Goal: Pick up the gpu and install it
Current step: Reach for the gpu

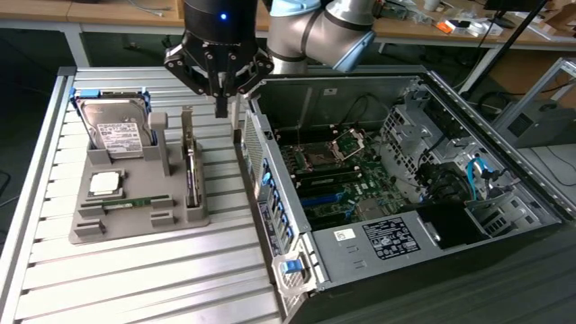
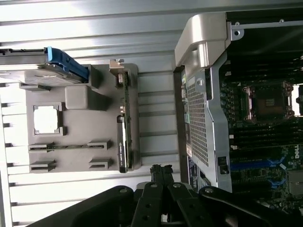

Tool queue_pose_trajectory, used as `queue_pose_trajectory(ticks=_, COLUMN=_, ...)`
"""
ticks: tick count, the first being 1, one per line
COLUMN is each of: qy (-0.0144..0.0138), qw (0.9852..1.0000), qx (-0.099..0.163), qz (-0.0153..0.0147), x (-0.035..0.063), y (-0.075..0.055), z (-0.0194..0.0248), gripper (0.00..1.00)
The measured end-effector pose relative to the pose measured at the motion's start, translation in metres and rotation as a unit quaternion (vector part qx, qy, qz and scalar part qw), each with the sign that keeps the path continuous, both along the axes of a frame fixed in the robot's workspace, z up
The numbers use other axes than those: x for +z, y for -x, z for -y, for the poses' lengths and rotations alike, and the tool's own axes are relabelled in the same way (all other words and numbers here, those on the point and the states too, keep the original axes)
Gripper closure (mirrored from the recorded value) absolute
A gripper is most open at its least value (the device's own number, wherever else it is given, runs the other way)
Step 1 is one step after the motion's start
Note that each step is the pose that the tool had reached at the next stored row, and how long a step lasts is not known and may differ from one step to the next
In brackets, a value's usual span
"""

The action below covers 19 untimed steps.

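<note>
Above gap between tray edge (image 1: 202, 209) and case wall (image 1: 261, 155): hand (image 1: 221, 111) pressed together, empty; gpu (image 1: 191, 165) upright in tray.

desk (image 1: 135, 283) noted as ribbed satin metal, parts holder (image 1: 126, 229) as matt grey plastic, case side panel (image 1: 255, 148) as perforated bare metal, gpu (image 1: 191, 172) bracket as bright metal

Tool (image 1: 221, 106) pinched closed, hovers near gpu (image 1: 191, 169) upright in gray tray (image 1: 135, 228).

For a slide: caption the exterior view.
Shut gripper hangs near the graphics card, upright in its grey holder beside the open computer.
</note>
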<state>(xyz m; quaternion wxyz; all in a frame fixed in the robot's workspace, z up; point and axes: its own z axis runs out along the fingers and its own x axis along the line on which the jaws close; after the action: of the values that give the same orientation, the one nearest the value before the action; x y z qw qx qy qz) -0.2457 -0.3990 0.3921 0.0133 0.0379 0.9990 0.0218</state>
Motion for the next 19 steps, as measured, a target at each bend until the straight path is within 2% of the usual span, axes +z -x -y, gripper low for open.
queue_pose_trajectory(ticks=19, qy=0.0000, qw=1.0000, qx=0.000, qz=0.0000, x=-0.0005, y=0.028, z=0.0000, gripper=0.89)
